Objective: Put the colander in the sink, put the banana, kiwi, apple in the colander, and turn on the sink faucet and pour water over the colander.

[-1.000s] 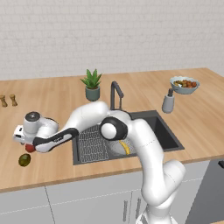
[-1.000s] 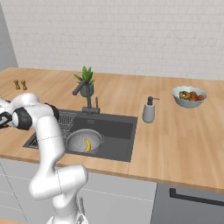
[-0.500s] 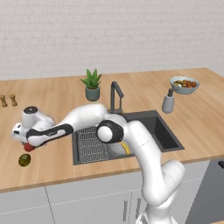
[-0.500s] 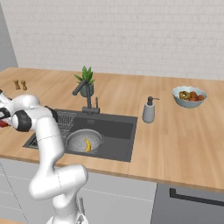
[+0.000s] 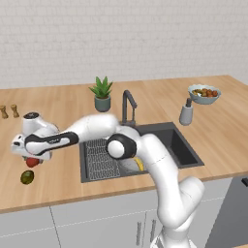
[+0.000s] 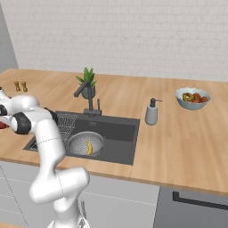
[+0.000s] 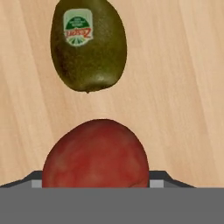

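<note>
Gripping the apple [image 7: 96,153], the gripper [image 5: 32,160] has closed from fully spread and lifted it off the counter left of the sink [image 5: 184,145]. Kiwi [image 5: 27,177] lies nearer the counter's front edge; banana [image 6: 89,147] sits in the colander [image 6: 80,140].

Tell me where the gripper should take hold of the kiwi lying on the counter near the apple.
Probably from above, across the kiwi's narrow middle, fingers on its long flanks. It lies flat on the wooden counter, sticker up, clear of the apple, so both flanks look free; its rounded ends would likely slip.
</note>
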You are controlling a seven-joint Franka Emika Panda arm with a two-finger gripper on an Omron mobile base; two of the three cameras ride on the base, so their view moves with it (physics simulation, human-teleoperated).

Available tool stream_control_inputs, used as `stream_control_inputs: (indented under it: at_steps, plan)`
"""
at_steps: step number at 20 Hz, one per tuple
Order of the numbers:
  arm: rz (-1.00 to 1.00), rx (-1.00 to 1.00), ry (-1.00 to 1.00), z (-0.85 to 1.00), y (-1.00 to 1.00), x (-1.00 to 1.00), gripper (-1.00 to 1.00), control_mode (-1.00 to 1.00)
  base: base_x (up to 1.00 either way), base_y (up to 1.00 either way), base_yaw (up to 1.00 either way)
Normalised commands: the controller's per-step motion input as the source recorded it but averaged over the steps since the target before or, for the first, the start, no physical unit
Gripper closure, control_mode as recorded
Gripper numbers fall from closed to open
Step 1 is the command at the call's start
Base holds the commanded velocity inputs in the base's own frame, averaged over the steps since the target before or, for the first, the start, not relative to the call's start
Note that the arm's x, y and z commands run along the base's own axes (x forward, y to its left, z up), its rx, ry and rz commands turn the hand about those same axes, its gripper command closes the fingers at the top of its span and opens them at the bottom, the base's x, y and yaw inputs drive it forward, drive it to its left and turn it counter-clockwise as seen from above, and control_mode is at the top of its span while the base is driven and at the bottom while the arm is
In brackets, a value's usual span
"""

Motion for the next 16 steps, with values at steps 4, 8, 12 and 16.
stream_control_inputs:
  at_steps: [4, 8, 12, 16]
  plan:
    - [0.00, 0.00, -0.14, 0.14, -0.45, -0.65, 1.00, -1.00, 0.00, 0.00, 0.00]
    - [0.00, 0.00, -0.10, 0.12, -0.74, -0.62, 1.00, -1.00, 0.00, 0.00, 0.00]
    - [0.00, 0.00, -0.06, 0.13, -0.87, -0.58, 1.00, -1.00, 0.00, 0.00, 0.00]
    - [0.00, 0.00, -0.09, 0.15, -0.91, -0.54, 1.00, -1.00, 0.00, 0.00, 0.00]
